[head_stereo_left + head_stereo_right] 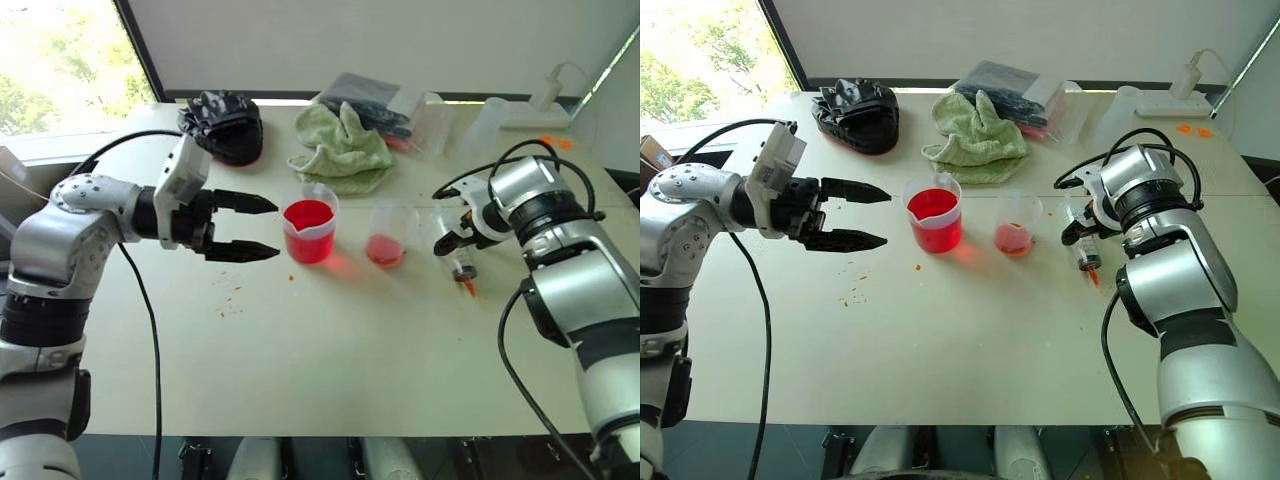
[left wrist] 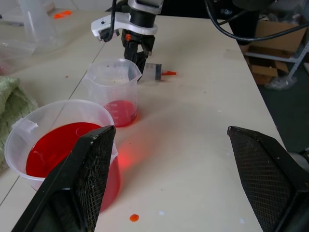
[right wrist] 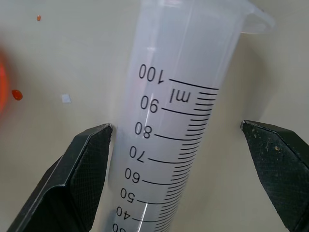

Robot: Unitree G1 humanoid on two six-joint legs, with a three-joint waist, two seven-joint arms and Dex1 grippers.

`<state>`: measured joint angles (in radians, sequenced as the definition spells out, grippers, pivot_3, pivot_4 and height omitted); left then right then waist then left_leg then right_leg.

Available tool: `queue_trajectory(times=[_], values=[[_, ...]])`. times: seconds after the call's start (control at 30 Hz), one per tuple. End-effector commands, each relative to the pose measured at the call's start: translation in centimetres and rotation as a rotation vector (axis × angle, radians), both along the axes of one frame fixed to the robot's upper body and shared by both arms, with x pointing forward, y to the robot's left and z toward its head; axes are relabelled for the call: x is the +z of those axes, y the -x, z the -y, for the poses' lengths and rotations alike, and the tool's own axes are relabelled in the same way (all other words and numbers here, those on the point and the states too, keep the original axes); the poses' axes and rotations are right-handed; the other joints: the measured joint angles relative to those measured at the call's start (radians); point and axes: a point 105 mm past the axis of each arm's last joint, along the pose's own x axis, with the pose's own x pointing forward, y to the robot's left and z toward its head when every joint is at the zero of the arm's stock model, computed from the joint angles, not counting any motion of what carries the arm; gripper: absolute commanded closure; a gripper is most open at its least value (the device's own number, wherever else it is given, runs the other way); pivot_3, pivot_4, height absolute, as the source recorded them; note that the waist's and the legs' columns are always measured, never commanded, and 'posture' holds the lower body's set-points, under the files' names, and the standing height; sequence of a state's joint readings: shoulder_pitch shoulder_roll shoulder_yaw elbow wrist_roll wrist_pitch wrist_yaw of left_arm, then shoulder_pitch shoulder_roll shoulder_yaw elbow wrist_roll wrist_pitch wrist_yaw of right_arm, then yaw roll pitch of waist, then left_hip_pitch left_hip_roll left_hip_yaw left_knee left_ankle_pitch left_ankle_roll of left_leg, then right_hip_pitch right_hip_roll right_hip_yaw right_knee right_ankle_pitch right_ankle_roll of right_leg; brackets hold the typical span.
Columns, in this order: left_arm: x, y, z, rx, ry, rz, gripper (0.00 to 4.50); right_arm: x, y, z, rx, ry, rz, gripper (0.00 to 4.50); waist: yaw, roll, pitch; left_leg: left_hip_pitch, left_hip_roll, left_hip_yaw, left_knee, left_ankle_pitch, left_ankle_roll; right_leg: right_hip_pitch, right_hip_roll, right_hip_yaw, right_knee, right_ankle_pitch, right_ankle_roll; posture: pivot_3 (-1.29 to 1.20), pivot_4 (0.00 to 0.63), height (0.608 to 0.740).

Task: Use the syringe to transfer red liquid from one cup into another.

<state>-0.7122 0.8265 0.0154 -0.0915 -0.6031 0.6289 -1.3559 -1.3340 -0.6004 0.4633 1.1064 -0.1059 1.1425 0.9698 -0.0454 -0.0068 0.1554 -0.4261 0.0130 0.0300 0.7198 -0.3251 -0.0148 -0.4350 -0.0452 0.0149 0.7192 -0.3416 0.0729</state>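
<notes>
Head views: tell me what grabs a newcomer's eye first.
The beaker of bright red liquid at the table's middle, with the left gripper open beside it. To its right stands the pink-bottomed cup, then the right gripper open over the syringe lying on the table.

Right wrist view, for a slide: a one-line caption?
Open right gripper straddles the syringe lying on the table, fingers not yet closed.

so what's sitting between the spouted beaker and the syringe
The smaller cup, pink-red at its bottom, stands between the spouted beaker and the syringe, plain in the left eye view.
</notes>
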Motion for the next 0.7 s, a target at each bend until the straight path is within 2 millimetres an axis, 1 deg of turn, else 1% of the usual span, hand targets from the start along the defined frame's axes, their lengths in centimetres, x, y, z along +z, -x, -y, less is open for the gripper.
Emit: queue_trajectory(times=[0.03,0.1,0.17,0.2,0.37,0.43,0.5,0.57,0.63,0.7], values=[[1.0,0.5,-0.2,-0.001,0.003,0.042,0.61,0.9,-0.5,-0.6,0.014,-0.012,0.033,0.9,-0.001,0.0,0.0,0.0,0.0,0.0,0.0,0.0,0.0,0.0,0.0,0.0,0.0,0.0,0.0,0.0,0.15,0.711],[1.0,0.4,-0.2,0.0,0.004,0.045,0.61,0.9,-0.5,-0.6,0.012,-0.014,0.034,1.8,-0.002,0.0,0.0,0.0,0.0,0.0,0.0,0.0,0.0,0.0,0.0,0.0,0.0,0.0,0.0,0.0,0.15,0.711],[1.0,0.4,-0.2,0.0,0.004,0.046,0.61,1.0,-0.6,-0.6,0.011,-0.02,0.036,2.89,-0.002,0.0,0.0,0.0,0.0,0.0,0.0,0.0,0.0,0.0,0.0,0.0,0.0,0.0,0.0,0.0,0.15,0.711],[1.0,0.4,-0.2,0.0,0.005,0.046,0.61,1.0,-0.6,-0.7,0.01,-0.024,0.037,3.08,-0.002,0.0,0.0,0.0,0.0,0.0,0.0,0.0,0.0,0.0,0.0,0.0,0.0,0.0,0.0,0.0,0.15,0.711],[1.0,0.3,-0.2,-0.003,0.006,0.046,0.61,1.1,-0.4,-0.6,0.002,-0.04,0.032,3.08,-0.002,0.0,0.0,0.0,0.0,0.0,0.0,0.0,0.0,0.0,0.0,0.0,0.0,0.0,0.0,0.0,0.15,0.711],[1.1,0.2,-0.1,-0.005,0.009,0.048,0.61,1.6,-0.7,0.2,-0.025,-0.045,0.077,3.08,-0.002,0.0,0.0,0.0,0.0,0.0,0.0,0.0,0.0,0.0,0.0,0.0,0.0,0.0,0.0,0.0,0.15,0.711],[1.3,0.2,-0.1,-0.005,0.018,0.047,0.61,3.5,-2.1,1.2,-0.002,-0.045,0.259,3.08,0.001,0.0,0.0,0.0,0.0,0.0,0.0,0.0,0.0,0.0,0.0,0.0,0.0,0.0,0.0,0.0,0.15,0.711],[1.5,0.1,-0.1,0.001,0.039,0.039,0.61,5.7,-2.7,2.1,-0.03,-0.067,0.409,3.08,0.003,0.0,0.0,0.0,0.0,0.0,0.0,0.0,0.0,0.0,-0.001,0.0,0.0,0.0,0.0,0.0,0.15,0.711],[1.5,0.1,-0.3,0.004,0.046,0.032,0.61,7.8,-2.8,2.6,-0.07,-0.107,0.525,3.08,0.002,0.0,0.0,0.0,-0.001,0.0,0.0,0.0,0.0,0.0,-0.001,0.0,0.0,0.0,0.0,0.0,0.15,0.711],[1.8,-0.1,-0.3,0.004,0.051,0.029,0.61,9.8,-2.5,2.8,-0.058,-0.119,0.635,3.08,0.002,0.0,0.0,0.0,0.0,0.0,-0.001,0.0,0.0,0.0,0.0,0.0,0.0,0.0,0.0,0.0,0.15,0.711]])
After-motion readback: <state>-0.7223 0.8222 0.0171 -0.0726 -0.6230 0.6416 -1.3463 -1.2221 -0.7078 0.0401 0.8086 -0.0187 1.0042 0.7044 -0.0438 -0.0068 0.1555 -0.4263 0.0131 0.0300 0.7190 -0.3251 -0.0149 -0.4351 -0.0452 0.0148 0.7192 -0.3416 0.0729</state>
